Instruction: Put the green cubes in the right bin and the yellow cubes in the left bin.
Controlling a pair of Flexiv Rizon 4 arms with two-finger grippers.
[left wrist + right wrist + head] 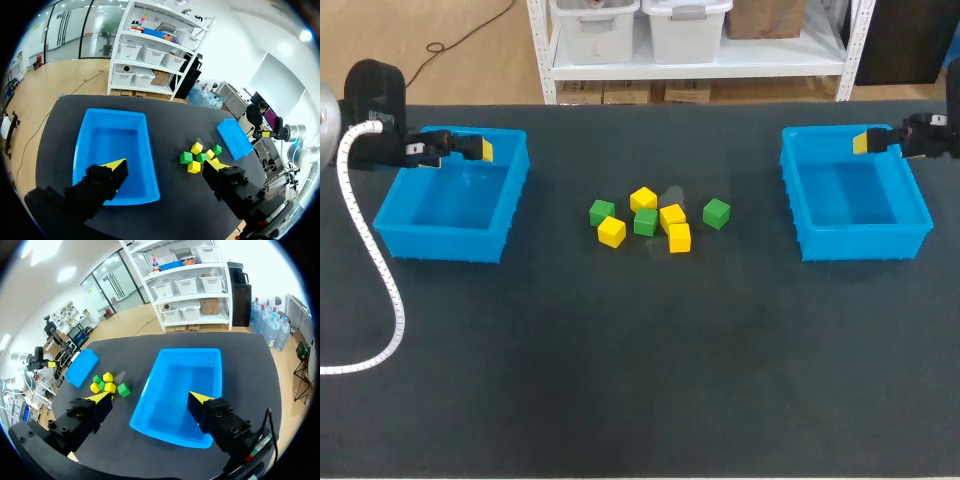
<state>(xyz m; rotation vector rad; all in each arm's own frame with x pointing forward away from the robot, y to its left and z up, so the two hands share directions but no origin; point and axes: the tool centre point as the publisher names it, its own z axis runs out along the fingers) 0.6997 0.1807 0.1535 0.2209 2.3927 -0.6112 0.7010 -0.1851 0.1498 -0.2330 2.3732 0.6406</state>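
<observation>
Three green cubes [602, 211] [645, 222] [716, 213] and several yellow cubes [643, 198] [679, 238] lie clustered in the middle of the dark table. The left blue bin [390, 205] and right blue bin [920, 205] stand far to either side; no cube shows inside either. My left gripper [478, 149] hovers over the left bin's far rim, open with nothing between its fingers [165, 167]. Over the right bin's far rim, my right gripper [865, 141] is also open and holds nothing [150, 399]. Both wrist views show the cube cluster [200, 155] [107, 385] off to the side.
A white corrugated cable [382, 290] from my left arm loops over the table's left part. The dark tabletop [640, 380] stretches wide in front of the cubes and between the bins.
</observation>
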